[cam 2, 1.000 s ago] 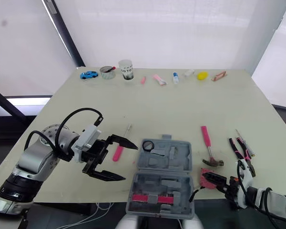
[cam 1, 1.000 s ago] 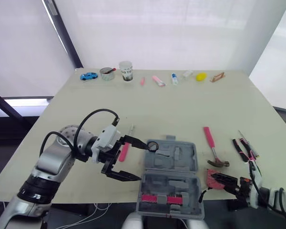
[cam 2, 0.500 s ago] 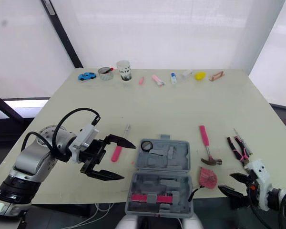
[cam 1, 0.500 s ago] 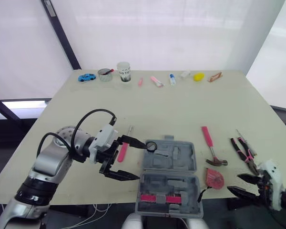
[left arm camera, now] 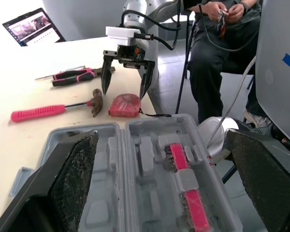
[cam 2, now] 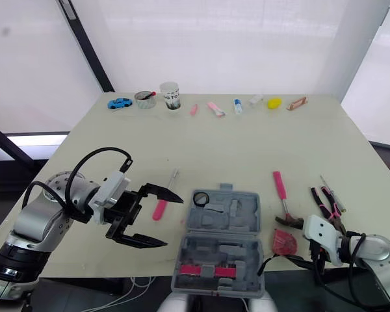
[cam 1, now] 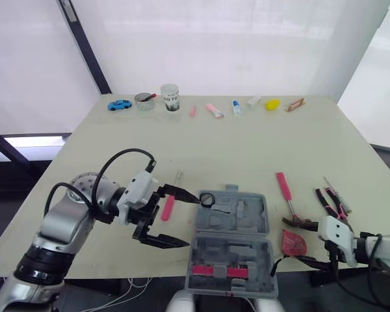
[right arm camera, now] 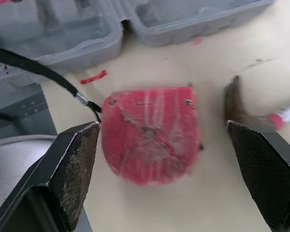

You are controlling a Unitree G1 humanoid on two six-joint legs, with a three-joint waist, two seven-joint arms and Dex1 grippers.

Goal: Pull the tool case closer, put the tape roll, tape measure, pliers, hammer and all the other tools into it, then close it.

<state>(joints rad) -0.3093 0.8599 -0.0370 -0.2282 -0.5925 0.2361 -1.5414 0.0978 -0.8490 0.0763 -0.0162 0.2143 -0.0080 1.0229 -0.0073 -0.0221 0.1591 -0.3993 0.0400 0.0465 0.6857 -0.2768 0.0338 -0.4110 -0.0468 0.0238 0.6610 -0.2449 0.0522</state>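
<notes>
The grey tool case (cam 1: 229,242) lies open at the table's near edge, with a pink tool (cam 1: 214,270) in its near half. A black tape roll (cam 1: 207,199) sits at the case's far left corner. My left gripper (cam 1: 190,220) is open just left of the case, its upper fingertip beside the roll. The red tape measure (right arm camera: 150,140) lies on the table right of the case. My right gripper (left arm camera: 123,94) is open, with one finger on each side of the tape measure. The pink-handled hammer (cam 1: 287,198) and pliers (cam 1: 331,203) lie further right.
A pink screwdriver (cam 1: 168,207) lies left of the case, and a thin one (cam 1: 178,177) beside the pliers. A toy car (cam 1: 121,104), tin (cam 1: 145,99), cup (cam 1: 169,96) and small items line the far edge. A seated person (left arm camera: 222,29) is beyond the table's near edge.
My right gripper drew back to the right from the tape measure, then returned over it. The tape measure stayed on the table. My left gripper has hardly moved.
</notes>
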